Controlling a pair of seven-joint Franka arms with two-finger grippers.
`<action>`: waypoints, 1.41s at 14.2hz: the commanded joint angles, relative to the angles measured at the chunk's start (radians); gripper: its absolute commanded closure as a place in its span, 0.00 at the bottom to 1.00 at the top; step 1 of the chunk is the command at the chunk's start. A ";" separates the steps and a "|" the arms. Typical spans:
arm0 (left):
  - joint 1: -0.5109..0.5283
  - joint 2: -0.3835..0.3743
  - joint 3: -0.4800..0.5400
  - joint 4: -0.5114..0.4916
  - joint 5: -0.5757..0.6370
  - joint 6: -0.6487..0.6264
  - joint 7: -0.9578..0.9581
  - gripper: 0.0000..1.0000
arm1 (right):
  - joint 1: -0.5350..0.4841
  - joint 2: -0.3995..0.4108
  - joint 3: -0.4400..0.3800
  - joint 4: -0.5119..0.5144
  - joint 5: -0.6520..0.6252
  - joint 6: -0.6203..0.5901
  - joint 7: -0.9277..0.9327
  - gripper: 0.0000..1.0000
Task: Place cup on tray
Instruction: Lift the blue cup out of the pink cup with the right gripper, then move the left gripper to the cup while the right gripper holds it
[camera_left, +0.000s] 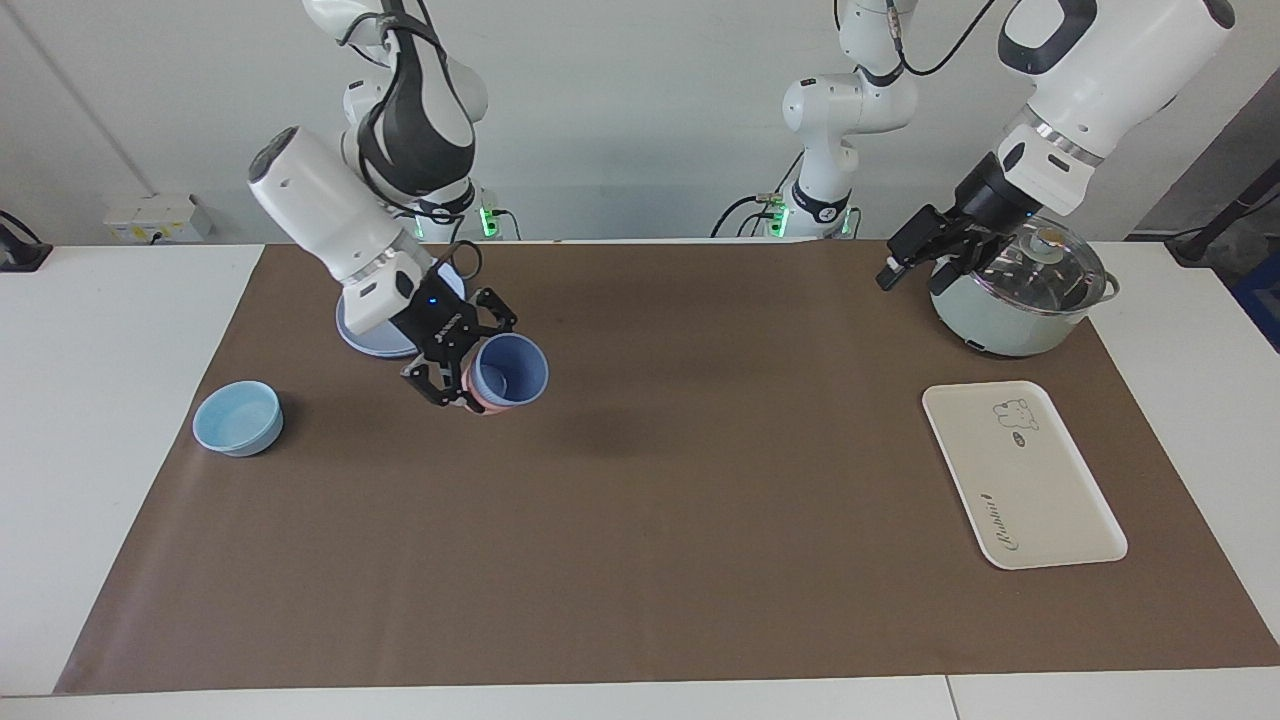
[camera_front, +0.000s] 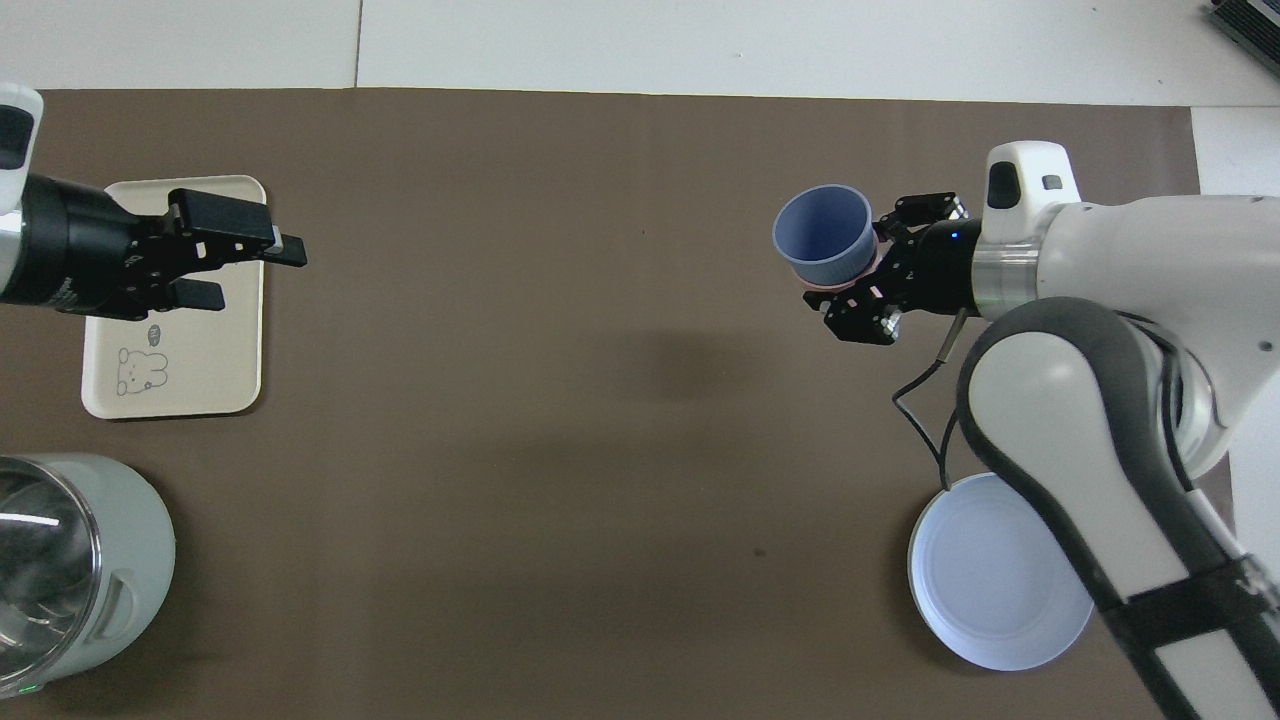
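The periwinkle-blue cup (camera_left: 510, 368) (camera_front: 823, 235) is nested in a pink cup (camera_left: 487, 403) of the same shape. Both hang tilted in the air over the brown mat, toward the right arm's end. My right gripper (camera_left: 465, 375) (camera_front: 868, 275) is shut on the stack's side. The cream tray (camera_left: 1040, 500) (camera_front: 200, 340) with a bear drawing lies flat at the left arm's end. My left gripper (camera_left: 905, 262) (camera_front: 262, 270) is open and holds nothing. It hovers beside the pot, and from above it covers the tray's edge.
A round blue plate (camera_left: 370, 340) (camera_front: 990, 590) lies near the right arm's base, partly covered by that arm. A light-blue bowl (camera_left: 237, 418) sits at the mat's right-arm end. A pale green pot (camera_left: 1020, 300) (camera_front: 60, 570) with a glass lid stands near the left arm's base.
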 joint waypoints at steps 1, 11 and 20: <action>-0.056 0.007 0.004 -0.039 -0.134 0.113 -0.088 0.00 | 0.094 0.006 -0.001 0.038 -0.144 -0.004 0.191 1.00; -0.349 0.190 0.004 -0.077 -0.292 0.537 -0.144 0.13 | 0.235 0.019 0.000 0.181 -0.474 -0.225 0.399 1.00; -0.363 0.175 0.001 -0.071 -0.315 0.346 -0.084 0.23 | 0.261 0.021 -0.001 0.186 -0.527 -0.234 0.447 1.00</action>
